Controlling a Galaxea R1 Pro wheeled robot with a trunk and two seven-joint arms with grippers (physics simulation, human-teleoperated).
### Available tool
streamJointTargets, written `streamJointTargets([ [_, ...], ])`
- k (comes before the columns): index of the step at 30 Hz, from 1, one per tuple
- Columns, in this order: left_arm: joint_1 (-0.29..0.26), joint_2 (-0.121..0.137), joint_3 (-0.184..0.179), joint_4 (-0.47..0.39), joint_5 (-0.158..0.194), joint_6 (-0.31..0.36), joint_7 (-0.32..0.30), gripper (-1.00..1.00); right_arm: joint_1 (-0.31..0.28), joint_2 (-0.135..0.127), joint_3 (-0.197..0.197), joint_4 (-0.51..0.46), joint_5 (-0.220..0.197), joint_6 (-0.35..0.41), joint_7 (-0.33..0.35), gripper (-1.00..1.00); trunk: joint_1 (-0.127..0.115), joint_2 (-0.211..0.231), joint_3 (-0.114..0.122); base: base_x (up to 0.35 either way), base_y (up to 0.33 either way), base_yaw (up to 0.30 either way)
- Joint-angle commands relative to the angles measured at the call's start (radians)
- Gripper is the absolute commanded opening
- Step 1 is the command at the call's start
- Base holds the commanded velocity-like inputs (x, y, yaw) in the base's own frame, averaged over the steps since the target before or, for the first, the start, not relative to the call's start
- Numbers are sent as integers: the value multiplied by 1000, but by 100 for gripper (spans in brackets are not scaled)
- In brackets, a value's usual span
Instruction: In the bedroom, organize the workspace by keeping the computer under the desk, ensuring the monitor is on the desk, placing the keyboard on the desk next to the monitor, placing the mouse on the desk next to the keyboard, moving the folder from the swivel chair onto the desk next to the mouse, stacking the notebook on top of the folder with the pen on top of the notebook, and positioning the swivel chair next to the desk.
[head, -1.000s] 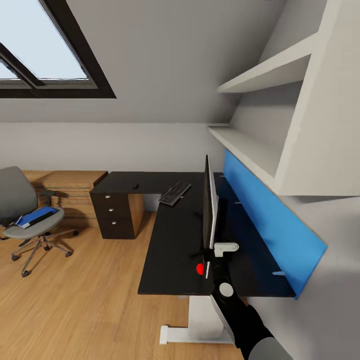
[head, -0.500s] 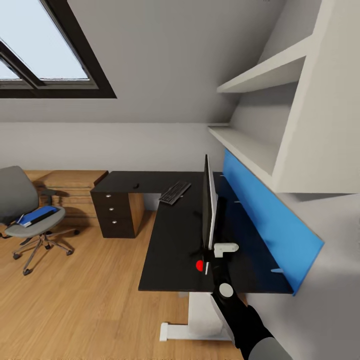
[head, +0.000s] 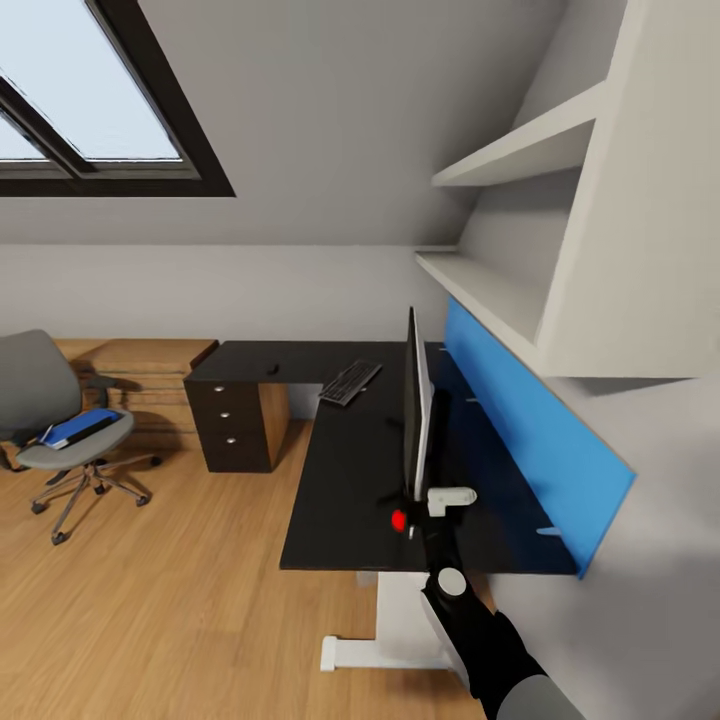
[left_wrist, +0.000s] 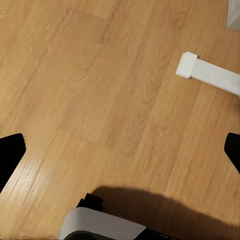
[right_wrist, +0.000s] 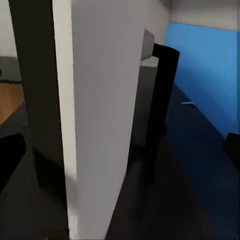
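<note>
Workspace part-organized: monitor (head: 416, 405) and keyboard (head: 350, 383) on the desk (head: 340, 470), right gripper (head: 425, 510) with jaws apart astride the monitor's near edge, left gripper open; folder (head: 80, 427) remains on the swivel chair (head: 60, 420) at nine o'clock.

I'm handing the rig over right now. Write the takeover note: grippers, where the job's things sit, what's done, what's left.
Right gripper: at the near edge of the monitor, fingers either side of it; whether they grip it cannot be told.
Left gripper: fingers spread apart over bare floor.
Monitor stands upright on the desk; keyboard lies on the desk, farther back.
Folder lies on the swivel chair, which stands apart from the desk.
Left: folder to the desk, notebook and pen stacked on it, mouse placed, chair brought over.
</note>
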Motion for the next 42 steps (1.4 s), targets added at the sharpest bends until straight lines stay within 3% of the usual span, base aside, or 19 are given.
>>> streamJointTargets([
  [1, -1, 0, -2, 1, 2, -3, 3, 100, -1, 0, 2, 1, 6, 0, -9, 100, 0, -2, -2, -296, 0, 0],
  [11, -1, 4, -2, 1, 2, -3, 2, 100, 0, 0, 2, 33, 3, -26, -10, 100, 0, -2, -2, -322, 0, 0],
  [31, -1, 25, -2, 0, 3, -3, -5, 100, 0, 2, 2, 536, -3, -303, -13, 100, 0, -2, -2, -329, 0, 0],
  [42, -1, 26, -2, 0, 2, -4, -7, 100, 0, 6, 1, 722, -4, -339, -12, 100, 0, -2, 5, -167, 0, 0],
])
